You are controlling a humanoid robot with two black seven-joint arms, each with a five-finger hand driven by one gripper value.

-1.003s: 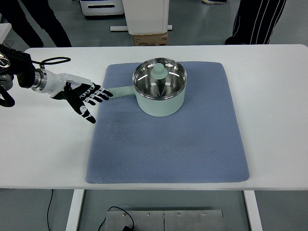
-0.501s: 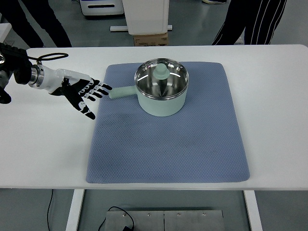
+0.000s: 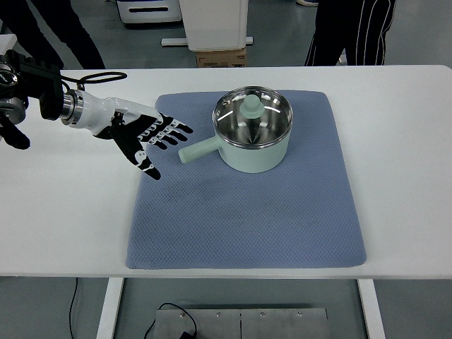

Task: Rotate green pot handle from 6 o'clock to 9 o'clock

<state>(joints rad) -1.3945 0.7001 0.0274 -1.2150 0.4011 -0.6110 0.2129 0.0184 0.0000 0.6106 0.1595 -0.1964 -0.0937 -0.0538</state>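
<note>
The green pot [image 3: 254, 138] sits at upper centre on the blue mat [image 3: 247, 212], handle [image 3: 200, 150] pointing left. The left hand [image 3: 145, 138] has fingers spread, holding nothing. Push the handle tip gently; avoid shoving the pot.

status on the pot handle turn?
Mostly done: the green pot handle points left and slightly toward the robot, roughly 8 o'clock. In hand: nothing; the left hand is open beside the handle tip. Left: a small nudge to true 9 o'clock.
</note>
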